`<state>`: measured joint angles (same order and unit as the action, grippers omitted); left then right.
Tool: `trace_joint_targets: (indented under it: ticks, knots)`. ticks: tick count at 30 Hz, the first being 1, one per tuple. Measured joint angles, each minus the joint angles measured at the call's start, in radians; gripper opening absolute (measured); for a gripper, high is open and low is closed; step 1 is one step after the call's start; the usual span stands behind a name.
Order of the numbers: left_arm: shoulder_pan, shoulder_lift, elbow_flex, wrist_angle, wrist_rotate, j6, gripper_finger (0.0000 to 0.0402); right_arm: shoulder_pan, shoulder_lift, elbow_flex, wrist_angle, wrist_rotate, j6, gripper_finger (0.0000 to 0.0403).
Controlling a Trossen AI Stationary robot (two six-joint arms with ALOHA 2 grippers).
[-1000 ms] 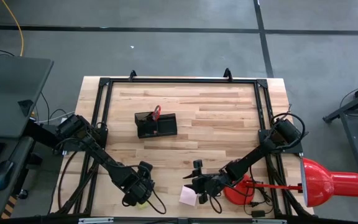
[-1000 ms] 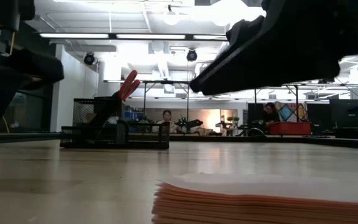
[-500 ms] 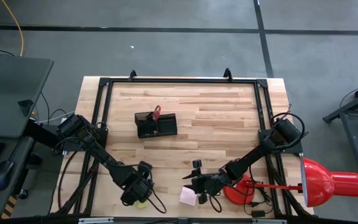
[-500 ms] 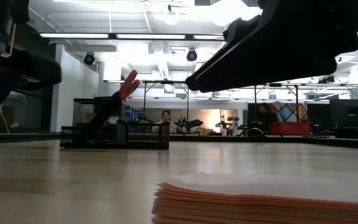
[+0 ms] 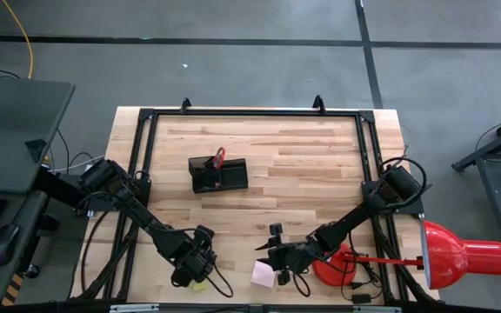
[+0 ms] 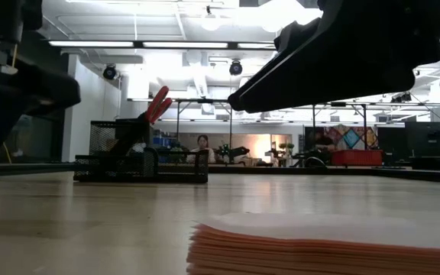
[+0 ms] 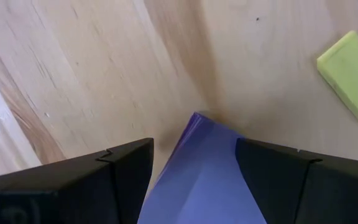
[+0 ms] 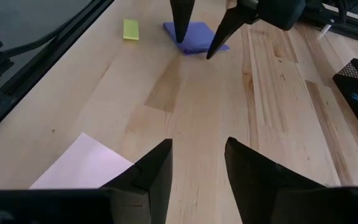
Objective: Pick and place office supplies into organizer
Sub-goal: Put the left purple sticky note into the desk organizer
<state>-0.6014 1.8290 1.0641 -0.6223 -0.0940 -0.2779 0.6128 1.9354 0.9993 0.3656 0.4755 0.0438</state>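
From overhead, a wooden table [image 5: 303, 165] holds a small black organizer [image 5: 219, 175] near its middle, with red-handled scissors [image 5: 219, 157] standing in it. The left gripper [image 5: 193, 271] is low at the near edge of the table, and the right gripper [image 5: 273, 258] is close by, next to a pink note pad [image 5: 263, 274] and a red desk lamp [image 5: 424, 256] whose base sits on the table's right side. From table height, the pink note pad [image 6: 327, 244] lies in the foreground, the organizer [image 6: 140, 156] stands farther back with the scissors' red handle [image 6: 157, 105] sticking up, and dark arm parts fill the upper corners. In the left wrist view, the left gripper [image 7: 194, 171] has its two fingers spread apart on either side of a blue-purple note pad [image 7: 207, 174] lying on the wood; whether they touch it cannot be told. A small yellow eraser [image 7: 352, 74] lies near it. In the right wrist view, the right gripper [image 8: 197, 165] hovers with fingers apart and holds nothing, the pink note pad [image 8: 82, 165] just beside it; farther off, the left gripper [image 8: 197, 34] points down over the blue-purple note pad [image 8: 194, 36], with the yellow eraser [image 8: 130, 28] nearby.
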Motion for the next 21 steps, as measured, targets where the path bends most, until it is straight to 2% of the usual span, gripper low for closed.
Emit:
trace_joint_targets:
  ticks: [4, 7, 12, 18, 21]
  knots:
    - [0.0, -0.001, -0.004, 0.002, 0.001, -0.014, 0.0219, -0.005, 0.0, 0.0, 0.0, 0.0, 0.0, 0.0138]
    - [-0.001, -0.001, -0.005, 0.007, 0.004, -0.014, 0.0201, -0.011, 0.0, 0.0, -0.001, -0.001, 0.001, 0.0138]
    - [0.0, 0.0, -0.005, 0.009, -0.001, -0.01, 0.0132, -0.018, 0.0, 0.0, -0.001, -0.016, 0.003, 0.0138]
    - [0.002, 0.001, -0.006, 0.01, -0.012, -0.006, 0.0024, -0.018, 0.0, 0.0, -0.001, -0.015, 0.001, 0.0138]
    - [0.009, 0.001, -0.006, 0.012, -0.019, -0.025, 0.001, -0.018, 0.0, 0.0, -0.001, -0.015, 0.001, 0.0138]
